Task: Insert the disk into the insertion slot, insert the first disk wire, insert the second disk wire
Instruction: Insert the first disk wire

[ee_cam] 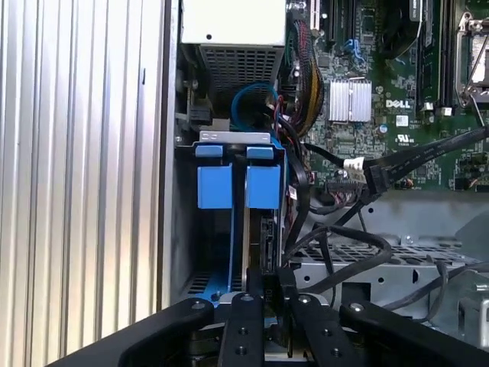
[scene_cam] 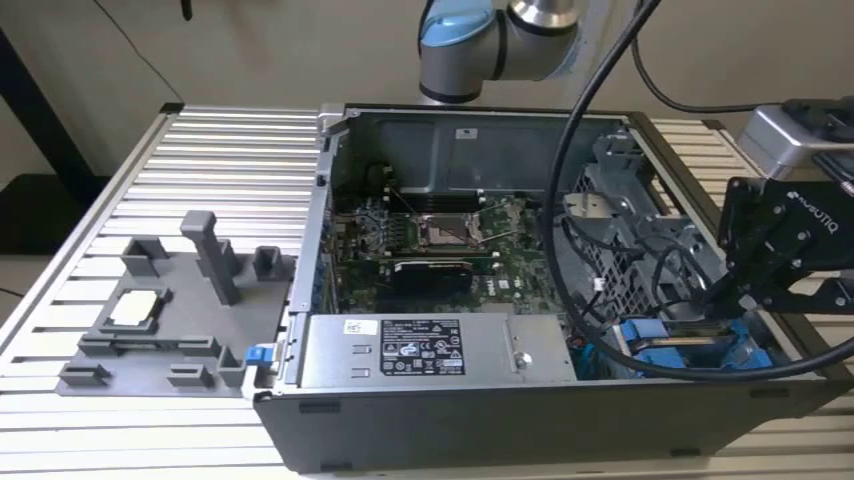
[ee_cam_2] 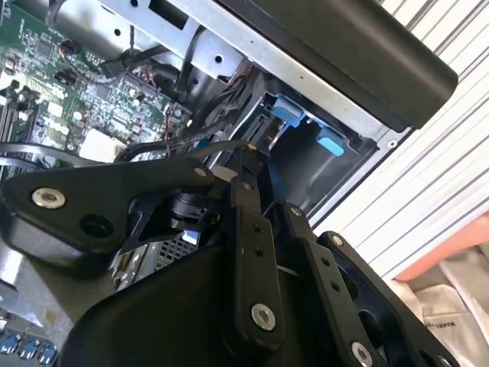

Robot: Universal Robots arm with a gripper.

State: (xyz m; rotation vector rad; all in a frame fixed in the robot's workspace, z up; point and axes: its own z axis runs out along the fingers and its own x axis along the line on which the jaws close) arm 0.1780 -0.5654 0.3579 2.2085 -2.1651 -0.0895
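The disk (ee_cam: 263, 189) stands on edge in its blue carrier, deep in the insertion slot (ee_cam: 229, 252) of the drive bay at the case's corner. In line with it, my gripper (ee_cam: 272, 300) has its black fingers (ee_cam: 243, 321) close together on a disk wire's connector. In the exterior view the gripper (scene_cam: 723, 308) reaches down into the bay on the exterior view's right, just above the blue carrier (scene_cam: 687, 348). The second wrist view has the gripper (ee_cam_2: 252, 162) pointing at the blue carrier tab (ee_cam_2: 285, 113). A black wire connector (ee_cam: 377, 176) with a white tag lies loose beside the bay.
A second blue-fronted piece (ee_cam: 214, 187) sits beside the disk. The open case holds the motherboard (scene_cam: 427, 230) and the power supply (scene_cam: 414, 350). Thick black cables (scene_cam: 587, 250) hang across the bay. A grey fixture (scene_cam: 174, 310) stands on the slatted table (scene_cam: 200, 160).
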